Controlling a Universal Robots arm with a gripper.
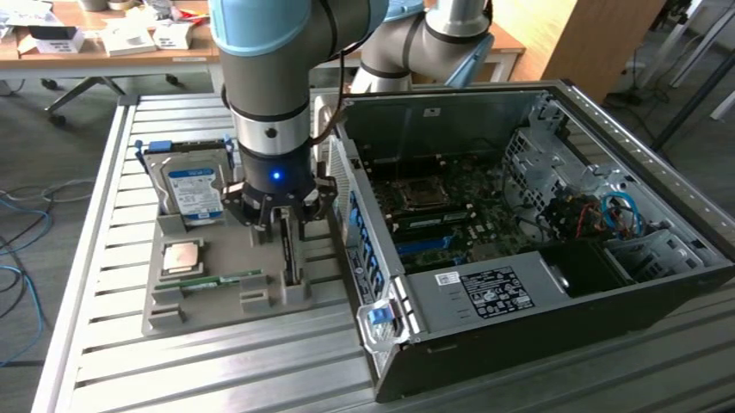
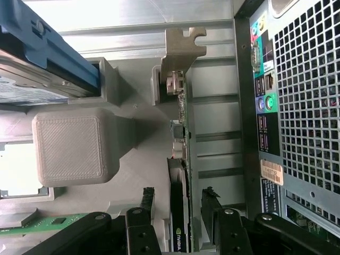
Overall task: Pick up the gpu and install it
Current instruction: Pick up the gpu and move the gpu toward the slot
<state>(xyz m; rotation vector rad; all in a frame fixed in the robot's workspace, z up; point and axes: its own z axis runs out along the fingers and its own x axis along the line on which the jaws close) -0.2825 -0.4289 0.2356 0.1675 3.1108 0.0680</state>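
A grey moulded tray [image 1: 219,305] lay on the surface and carried four parts. A hard drive [image 1: 193,191] with a blue-white label stood on edge in the far slot, its blue side rail close by in the wrist view [image 2: 48,48]. A square processor chip [image 1: 184,256] lay flat in the pocket in front of it, and a narrow green memory stick [image 1: 224,280] lay just beside the chip. The gpu [image 1: 291,258] stood on its long edge in the tray's slot nearest the computer case [image 1: 460,361]. In the wrist view the gpu [image 2: 179,133] appeared edge-on, its grey metal bracket [image 2: 180,53] at the end away from the claw.

The case stood open just beside the tray on the exterior view's right, with the motherboard [image 1: 460,215] and blue cables [image 1: 620,215] inside.

The surface [image 1: 206,370] was slatted bare metal. Behind it stood a wooden desk [image 1: 115,53] with small boxes, and blue cables [image 1: 17,258] trailed over the grey floor at the exterior view's left.

The claw [image 1: 281,225] had its tips down over the gpu. It was spread wide [image 2: 178,201], with one dark finger [image 2: 146,204] on each side of the card and a gap showing on both sides, so it straddled the gpu without pinching it
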